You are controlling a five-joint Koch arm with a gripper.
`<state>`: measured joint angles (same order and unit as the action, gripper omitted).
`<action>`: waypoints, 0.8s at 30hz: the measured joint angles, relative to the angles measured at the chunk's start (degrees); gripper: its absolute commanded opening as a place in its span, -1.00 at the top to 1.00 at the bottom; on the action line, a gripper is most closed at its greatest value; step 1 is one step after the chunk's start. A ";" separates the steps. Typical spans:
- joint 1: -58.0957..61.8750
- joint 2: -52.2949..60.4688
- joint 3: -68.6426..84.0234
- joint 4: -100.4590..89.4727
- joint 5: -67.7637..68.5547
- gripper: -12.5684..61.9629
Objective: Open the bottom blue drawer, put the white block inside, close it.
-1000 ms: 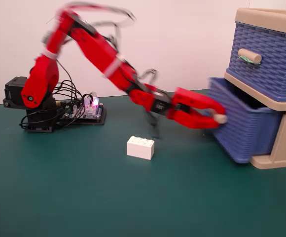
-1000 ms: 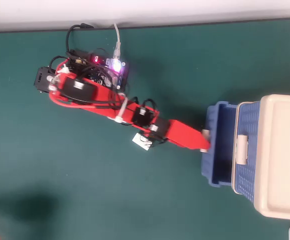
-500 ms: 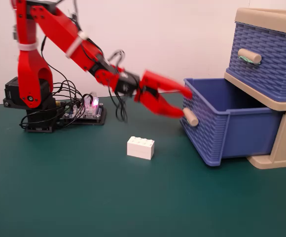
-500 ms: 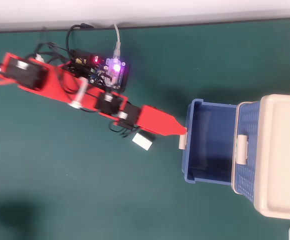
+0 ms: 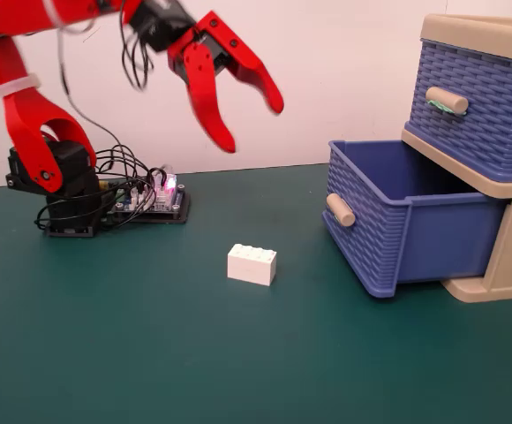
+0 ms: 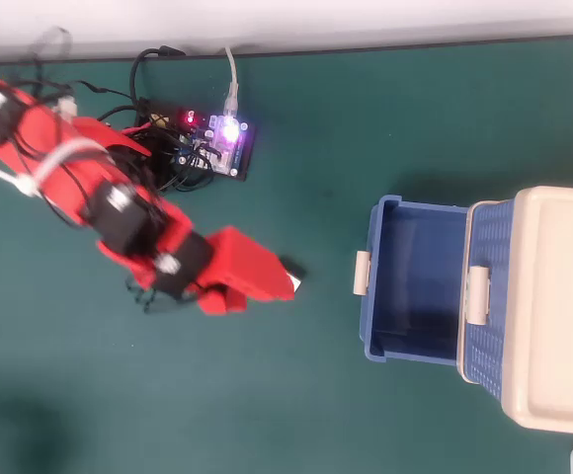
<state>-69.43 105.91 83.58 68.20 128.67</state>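
Claw: red plastic gripper part open, empty, high above mat.
Block: small white studded brick on green mat, near pulled-out blue woven drawer.
Advice: descend centred, jaws straddling brick.

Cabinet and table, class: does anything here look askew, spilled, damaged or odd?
Nothing stands out. The bottom blue drawer is pulled out squarely and empty, the white block sits upright on the mat, and the gripper hangs open above it.

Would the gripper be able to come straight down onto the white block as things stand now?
Probably yes. The gripper hangs open in the air above the white block, which lies alone on the green mat, well apart from the bottom blue drawer and the controller board. Nothing stands between them.
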 measured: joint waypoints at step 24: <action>-2.46 -31.29 -4.13 3.52 -34.45 -0.25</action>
<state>-71.89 74.62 79.45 71.72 94.22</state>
